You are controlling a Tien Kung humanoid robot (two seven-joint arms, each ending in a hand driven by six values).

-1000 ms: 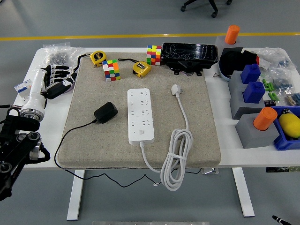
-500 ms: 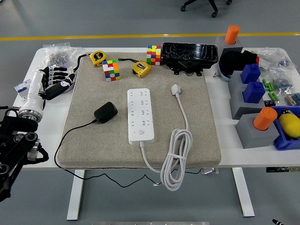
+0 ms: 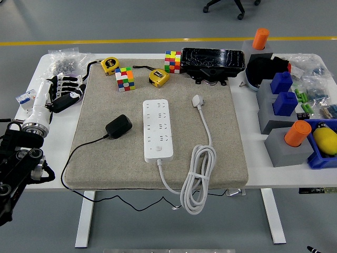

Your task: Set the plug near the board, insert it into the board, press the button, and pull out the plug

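A black plug adapter [image 3: 119, 126] lies on the beige mat [image 3: 105, 158], left of the white power strip [image 3: 158, 129]; its black cord runs off the mat's front left. The strip's button [image 3: 158, 149] is near its front end. The strip's own white plug [image 3: 198, 100] and coiled cable [image 3: 197, 176] lie to its right. My left hand [image 3: 64, 87] is at the table's left edge, off the mat, fingers relaxed and holding nothing, well left of the black plug. My right hand is out of view but for a fingertip at the bottom right corner.
Two Rubik's cubes [image 3: 125, 78] and two yellow tape measures [image 3: 158, 77] lie along the mat's far edge, with a black tray [image 3: 213, 63] behind. Grey, blue and orange fixtures [image 3: 287, 103] crowd the right side. A bag of small parts [image 3: 66, 59] sits far left.
My left arm has shifted slightly back toward the left edge and then settled; nothing on the mat has moved.
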